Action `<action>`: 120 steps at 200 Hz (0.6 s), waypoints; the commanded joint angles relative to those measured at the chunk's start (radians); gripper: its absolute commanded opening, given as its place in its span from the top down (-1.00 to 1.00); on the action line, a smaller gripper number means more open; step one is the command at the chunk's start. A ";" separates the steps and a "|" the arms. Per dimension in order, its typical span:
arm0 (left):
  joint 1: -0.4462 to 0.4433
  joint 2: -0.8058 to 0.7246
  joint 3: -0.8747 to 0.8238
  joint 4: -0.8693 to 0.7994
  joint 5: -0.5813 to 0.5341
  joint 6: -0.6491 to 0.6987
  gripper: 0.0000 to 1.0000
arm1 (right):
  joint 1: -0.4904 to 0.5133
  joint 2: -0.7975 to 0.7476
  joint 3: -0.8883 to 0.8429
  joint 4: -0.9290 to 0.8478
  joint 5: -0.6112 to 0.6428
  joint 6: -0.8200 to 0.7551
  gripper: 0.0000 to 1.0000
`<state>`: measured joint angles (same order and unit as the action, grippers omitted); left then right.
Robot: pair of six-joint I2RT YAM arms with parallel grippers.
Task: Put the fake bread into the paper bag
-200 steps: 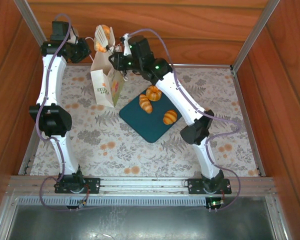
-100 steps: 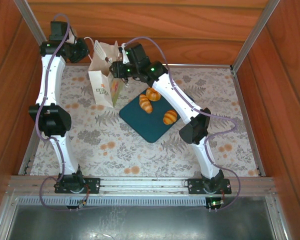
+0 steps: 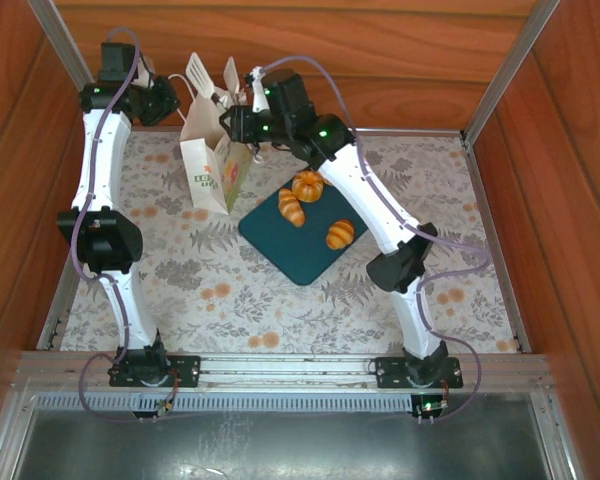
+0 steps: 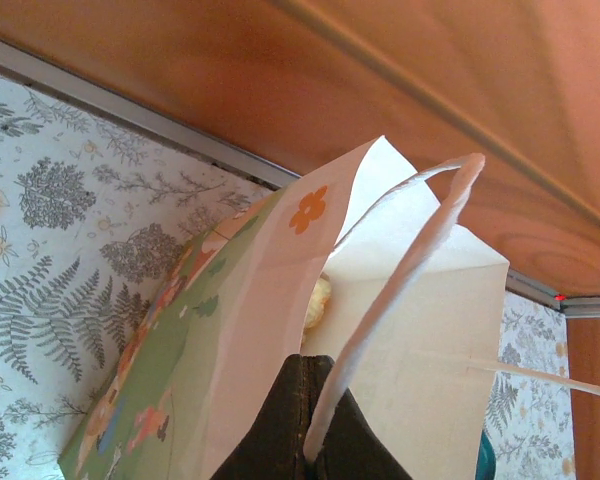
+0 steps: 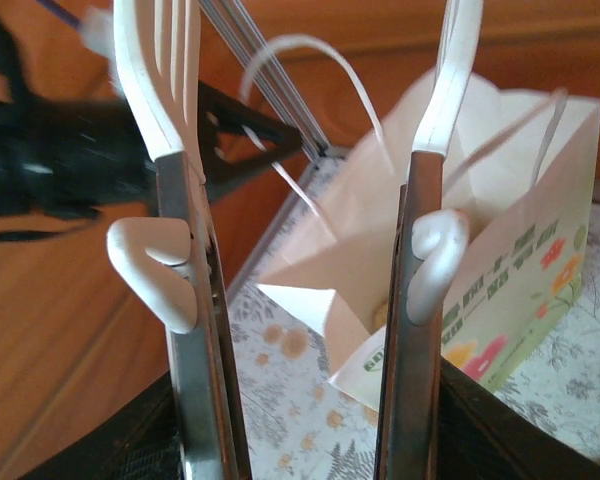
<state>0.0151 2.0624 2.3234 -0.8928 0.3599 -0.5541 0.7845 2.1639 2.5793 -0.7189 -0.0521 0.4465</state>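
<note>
Three glossy golden-orange pieces of fake bread, a pumpkin-shaped bun and two ridged rolls, are lying on a dark teal rounded tray on the floral-patterned table, on the near side of the right gripper and apart from its fingers. The right gripper is grasping a pair of metal tongs with white plastic tips, one arm against each finger. The tips are standing spread apart beyond the fingers, raised near the open mouth of a small white paper bag with green lettering and a flower print. The bag is standing upright just beside the tray's far-left corner. At its far-left side, the left gripper is clenching the bag by a white cord handle, its fingers pinched tight. Just past those fingers, a pale golden lump is showing inside the bag; what it is cannot be told.
</note>
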 commanded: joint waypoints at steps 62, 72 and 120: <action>0.010 -0.031 -0.009 0.003 0.020 0.010 1.00 | -0.028 -0.486 -0.487 0.014 0.174 0.012 -0.09; 0.010 -0.030 -0.007 0.004 0.020 0.009 1.00 | -0.034 -0.551 -0.579 0.026 0.177 0.026 -0.09; 0.012 -0.024 -0.001 0.006 0.023 0.009 1.00 | -0.045 -0.701 -0.916 0.031 0.159 0.037 -0.09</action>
<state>0.0154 2.0624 2.3230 -0.8909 0.3687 -0.5537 0.7448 1.5108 1.7744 -0.7006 0.0994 0.4747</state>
